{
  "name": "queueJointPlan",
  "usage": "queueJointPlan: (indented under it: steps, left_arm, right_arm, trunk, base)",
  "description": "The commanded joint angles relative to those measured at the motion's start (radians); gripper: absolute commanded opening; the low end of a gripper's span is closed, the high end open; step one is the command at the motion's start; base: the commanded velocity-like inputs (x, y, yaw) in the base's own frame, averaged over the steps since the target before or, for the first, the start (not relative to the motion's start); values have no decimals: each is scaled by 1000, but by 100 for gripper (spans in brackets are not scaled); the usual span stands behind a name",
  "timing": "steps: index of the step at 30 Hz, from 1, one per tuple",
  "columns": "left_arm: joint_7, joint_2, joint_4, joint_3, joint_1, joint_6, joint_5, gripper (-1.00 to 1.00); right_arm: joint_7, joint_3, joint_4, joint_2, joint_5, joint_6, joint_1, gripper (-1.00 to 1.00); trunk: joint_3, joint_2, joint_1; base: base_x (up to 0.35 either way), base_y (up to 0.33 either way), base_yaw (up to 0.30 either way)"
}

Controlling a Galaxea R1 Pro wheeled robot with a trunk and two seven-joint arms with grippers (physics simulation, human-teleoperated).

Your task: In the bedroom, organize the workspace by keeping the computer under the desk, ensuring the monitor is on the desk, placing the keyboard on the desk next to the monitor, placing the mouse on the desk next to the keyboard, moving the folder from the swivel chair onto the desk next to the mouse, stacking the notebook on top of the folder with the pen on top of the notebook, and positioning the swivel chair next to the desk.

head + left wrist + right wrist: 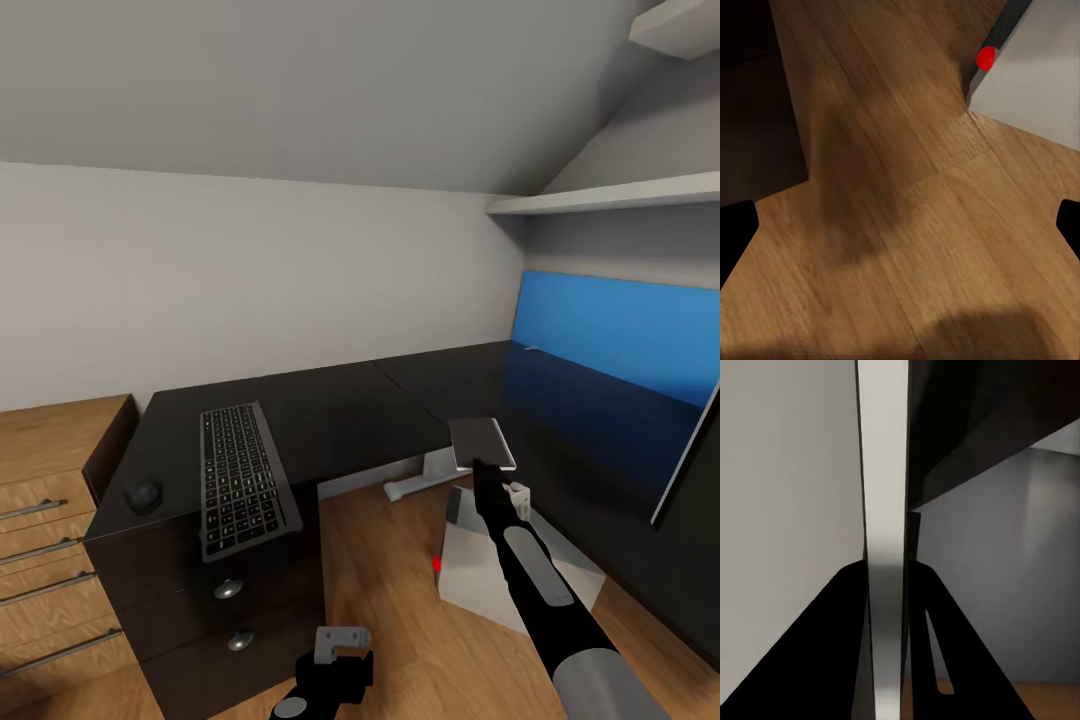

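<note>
My right gripper [484, 462] is shut on the notebook [480, 440], a thin dark book held level beside the black desk [360, 410]. The right wrist view shows the notebook's pale edge [883, 472] running up between the black fingers [832, 660]. The keyboard [245, 480] lies on the desk above the drawer unit, with the mouse [143, 493] left of it. The grey computer [505, 575] sits on the floor under the desk, its red light [985, 58] showing. My left gripper [340, 648] hangs open over the wooden floor [900, 232]. The swivel chair is out of view.
A bright blue flat panel [615, 335] stands against the wall behind the desk's right wing; whether it is the folder I cannot tell. A dark slab with a pale edge [688, 455] cuts in at far right. A wooden dresser [50, 500] adjoins the desk's left end.
</note>
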Motion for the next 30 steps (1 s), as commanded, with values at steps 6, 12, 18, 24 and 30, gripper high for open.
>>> queueJointPlan:
  steps: [6,12,18,24,30]
  left_arm:
    - [8,0,0,-3,-1,2,7,100]
    - [8,0,0,-3,-1,2,7,100]
    - [8,0,0,-3,-1,2,7,100]
    - [8,0,1,-3,-1,2,7,100]
    - [8,0,6,-3,-1,2,7,100]
  right_arm:
    - [1,10,-4,-2,-16,-2,-1,-100]
    - [3,12,-6,0,-16,27,-1,-100]
    - [5,14,-8,2,-16,74,-1,-100]
    - [5,13,-8,2,-16,105,-1,-100]
    - [5,13,-8,1,-16,115,-1,-100]
  trunk:
    - [-1,0,0]
    - [-1,0,0]
    - [-1,0,0]
    - [-1,0,0]
    - [-1,0,0]
  base:
    - [0,0,0]
    - [0,0,0]
    - [0,0,0]
    - [0,0,0]
    - [0,0,0]
